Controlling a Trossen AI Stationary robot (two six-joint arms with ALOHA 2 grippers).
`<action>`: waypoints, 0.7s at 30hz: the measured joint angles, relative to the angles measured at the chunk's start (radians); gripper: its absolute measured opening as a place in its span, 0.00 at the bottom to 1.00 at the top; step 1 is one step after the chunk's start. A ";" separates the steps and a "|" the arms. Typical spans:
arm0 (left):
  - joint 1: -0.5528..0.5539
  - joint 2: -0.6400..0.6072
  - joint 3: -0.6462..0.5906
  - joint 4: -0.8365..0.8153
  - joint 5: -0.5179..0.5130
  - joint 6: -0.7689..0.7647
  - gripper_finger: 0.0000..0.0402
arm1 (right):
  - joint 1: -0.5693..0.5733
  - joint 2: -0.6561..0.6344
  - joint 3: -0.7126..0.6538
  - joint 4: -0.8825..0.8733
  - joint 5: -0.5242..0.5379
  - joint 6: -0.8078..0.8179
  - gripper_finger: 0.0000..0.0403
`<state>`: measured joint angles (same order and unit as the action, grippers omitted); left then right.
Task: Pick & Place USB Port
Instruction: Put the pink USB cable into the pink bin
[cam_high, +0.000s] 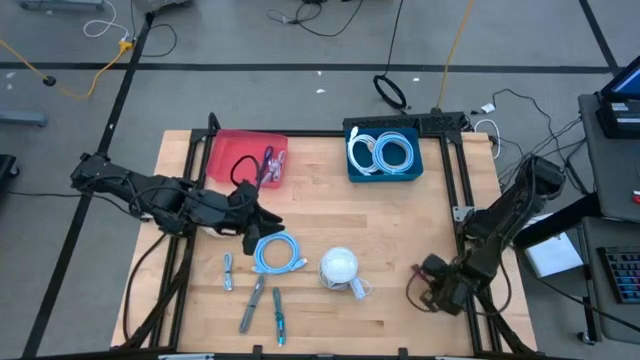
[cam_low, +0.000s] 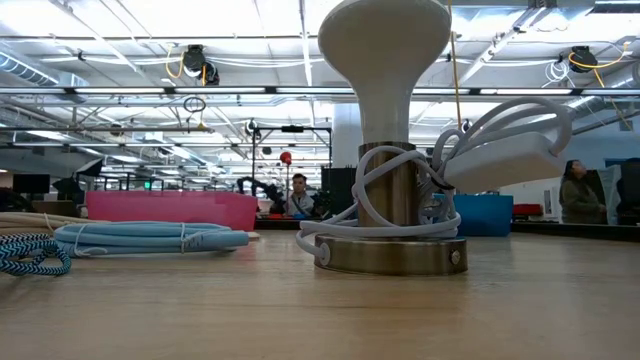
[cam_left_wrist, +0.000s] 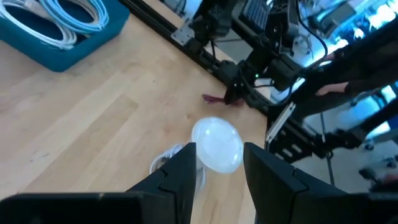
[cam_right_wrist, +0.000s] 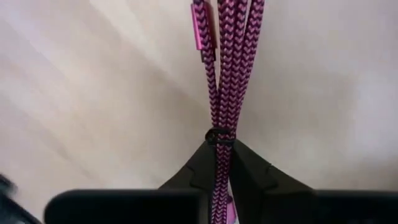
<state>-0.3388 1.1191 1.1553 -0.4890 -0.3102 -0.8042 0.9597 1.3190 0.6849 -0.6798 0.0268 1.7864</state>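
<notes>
A pink braided USB cable (cam_right_wrist: 227, 74), folded into a bundle of several strands, is at the table's near right, with my right gripper (cam_right_wrist: 219, 155) shut on it. In the high view this gripper (cam_high: 430, 287) stands by the right frame rail, the cable (cam_high: 413, 285) looping out to its left. My left gripper (cam_high: 262, 216) hovers open over the table's middle left, above a light blue cable coil (cam_high: 277, 253). Its wrist view shows the gripper (cam_left_wrist: 221, 155) with nothing between its fingers. A red tray (cam_high: 225, 150) and a blue bin (cam_high: 383, 175) stand at the far side. My right gripper pinches the pink cable bundle between its two fingers (cam_right_wrist: 202, 165), right at a thin black tie band (cam_right_wrist: 217, 135). The fingers come steeply from above. The strands run out ahead of them over the wood; whether the bundle is lifted clear I cannot tell.
A white lamp (cam_high: 340, 268) with a white cord wound around it stands near the middle front. Short cables (cam_high: 255, 305) lie at the near left. The red tray holds dark and pink cables, the blue bin white-blue coils. Black frame rails (cam_high: 455, 200) border the table.
</notes>
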 joint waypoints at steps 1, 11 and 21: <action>0.003 0.000 0.000 0.008 -0.006 -0.003 0.34 | -0.021 -0.015 0.005 -0.011 0.023 -0.011 0.07; 0.057 0.000 0.000 0.165 -0.017 0.083 0.34 | -0.312 -0.142 0.146 -0.072 0.295 -0.325 0.03; 0.191 0.000 0.000 0.213 0.027 0.114 0.34 | -0.676 -0.172 0.425 0.175 0.417 -0.918 0.04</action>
<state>-0.1478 1.1191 1.1553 -0.2764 -0.2828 -0.6903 0.2836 1.1471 1.1095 -0.5045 0.4442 0.8684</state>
